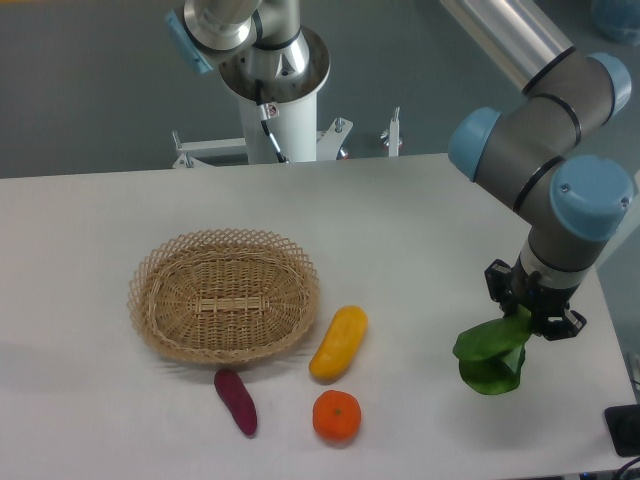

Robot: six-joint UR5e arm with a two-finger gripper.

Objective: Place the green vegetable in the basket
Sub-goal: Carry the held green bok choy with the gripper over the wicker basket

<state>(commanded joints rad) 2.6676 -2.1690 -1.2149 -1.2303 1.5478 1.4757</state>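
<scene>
The green vegetable [492, 354] is a bok choy with dark floppy leaves, hanging at the right side of the table. My gripper [527, 322] is shut on its upper end and holds it well above the tabletop; the pale stalk is hidden by the fingers. The basket [224, 294] of tan woven wicker sits on the left half of the table, far to the left of my gripper, and holds nothing.
A yellow oblong vegetable [339, 342] lies just right of the basket. An orange [336, 416] and a purple sweet potato [236, 401] lie in front of it. The robot base [275, 80] stands behind the table. The table's right edge is close to my gripper.
</scene>
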